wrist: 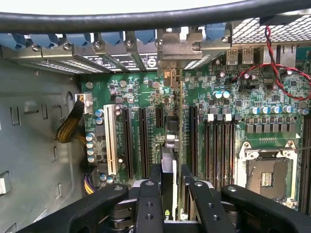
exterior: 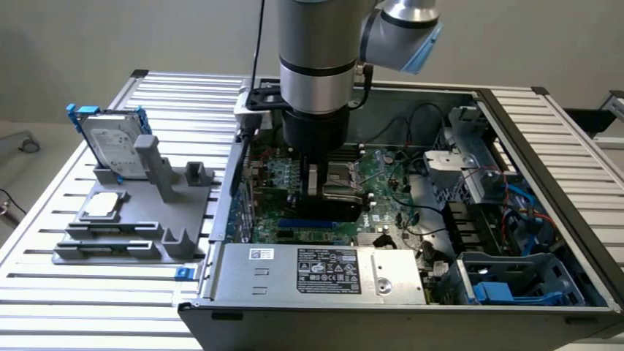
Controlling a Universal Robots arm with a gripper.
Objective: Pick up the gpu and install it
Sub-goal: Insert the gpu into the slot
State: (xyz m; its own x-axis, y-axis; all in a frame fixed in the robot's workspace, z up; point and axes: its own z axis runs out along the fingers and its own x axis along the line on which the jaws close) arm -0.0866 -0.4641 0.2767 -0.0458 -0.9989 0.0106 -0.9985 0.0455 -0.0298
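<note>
Grey moulded fixture on the slatted aluminium table, at the exterior view's left: carries one blue-framed hard drive standing on edge and, nearer the camera, two memory sticks lying flat. Next, open computer case, motherboard exposed. Item of interest, the gpu: inside the case, standing on edge and square to the motherboard, between two black expansion slots and parallel to them. Its long axis runs from the gripper toward the rear slot wall, silver end bracket foremost and level with the row of blue-latched slot covers. Whether its lower edge is seated in a slot cannot be told. Gripper black, fingers clamped on the card's near end, one on each face. Arm upright, wrist straight down into the case over the board's middle. Further right: empty CPU socket, a twisted red-and-black cable, the labelled power supply along the case's near wall, and a blue drive caddy in the near right corner.
</note>
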